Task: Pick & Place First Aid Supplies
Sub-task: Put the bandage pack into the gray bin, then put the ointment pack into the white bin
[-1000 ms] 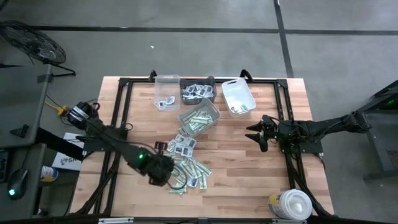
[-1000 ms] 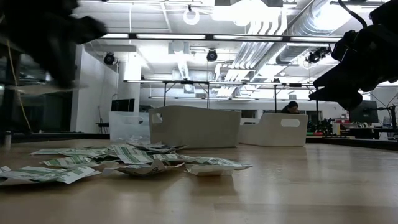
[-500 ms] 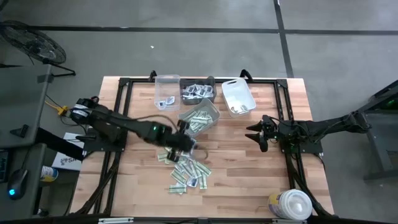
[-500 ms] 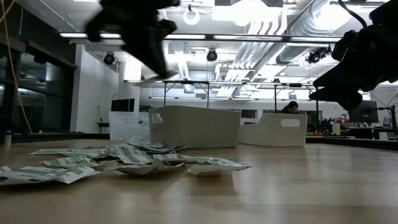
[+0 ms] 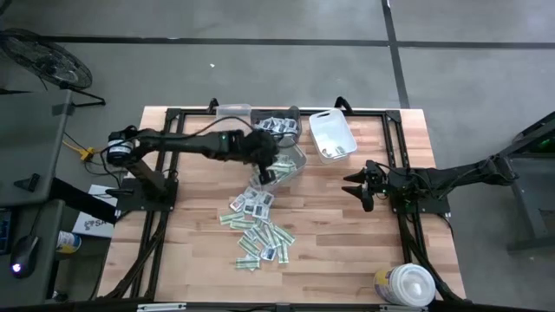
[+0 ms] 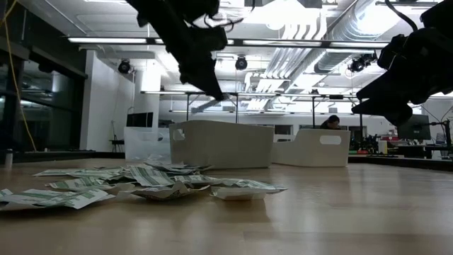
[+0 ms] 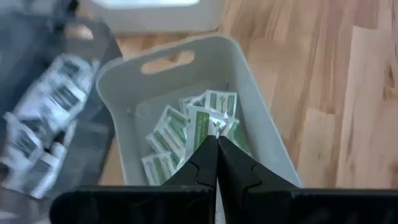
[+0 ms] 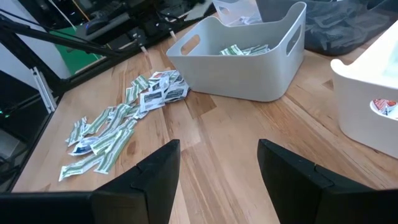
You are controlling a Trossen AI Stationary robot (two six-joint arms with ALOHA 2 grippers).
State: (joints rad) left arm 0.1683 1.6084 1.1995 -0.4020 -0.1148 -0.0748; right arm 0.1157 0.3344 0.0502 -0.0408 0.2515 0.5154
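The left gripper [image 5: 267, 166] travelled from about 7 o'clock of the table, low over the near end of the loose packets [image 5: 257, 227], up toward 12 o'clock, passing the pile's far end on the way. It ended above the grey bin [image 5: 290, 165] of green-and-white strips [image 7: 186, 134], fingers pressed together, a green-and-white packet [image 7: 200, 124] at their tips. In the low view it rose and crossed rightward.

Green-and-white packets [image 6: 152, 177] lie scattered across the wooden desk [image 6: 318, 219] in front of a grey bin [image 6: 221, 144] and a white bin [image 6: 311, 148], while the left end effector [image 6: 212, 91] hangs above the grey bin and the right end effector [image 6: 386, 108] hovers beside the white one.
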